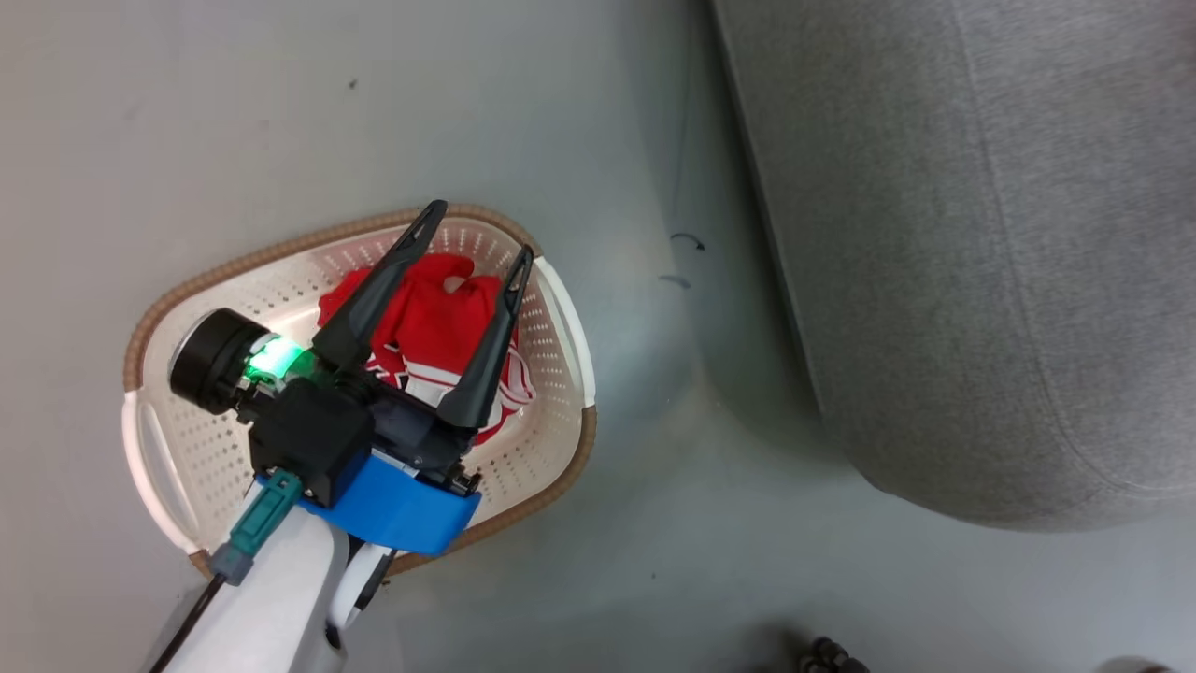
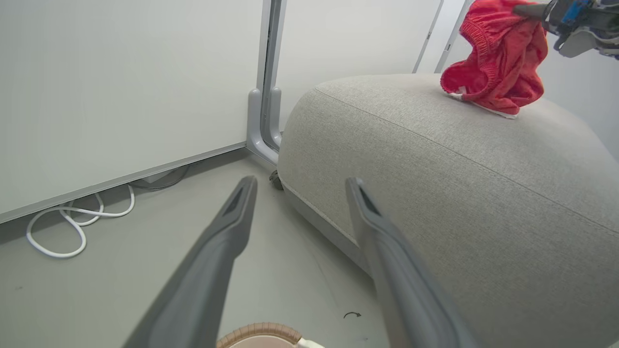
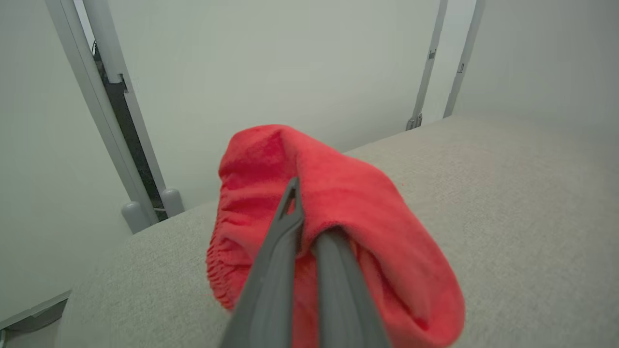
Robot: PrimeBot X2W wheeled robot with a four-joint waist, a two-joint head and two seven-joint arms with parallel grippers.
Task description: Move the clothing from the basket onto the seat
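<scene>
The cream basket (image 1: 551,374) with a brown rim sits on the floor and holds a red striped garment (image 1: 430,322) with white trim. My left gripper (image 1: 478,236) hovers above the basket, open, nothing between its fingers. In the left wrist view the same gripper (image 2: 300,184) points toward the grey sofa (image 2: 459,193). The plain red garment (image 3: 348,203) hangs from my right gripper (image 3: 302,203), which is shut on it just above the sofa's top (image 3: 508,203). Its lower edge touches the cushion in the left wrist view (image 2: 498,63).
The sofa (image 1: 981,234) fills the right of the head view, with bare grey floor (image 1: 654,523) between it and the basket. A white cable (image 2: 77,227) lies coiled by the wall. A grey post base (image 2: 263,121) stands at the sofa's corner.
</scene>
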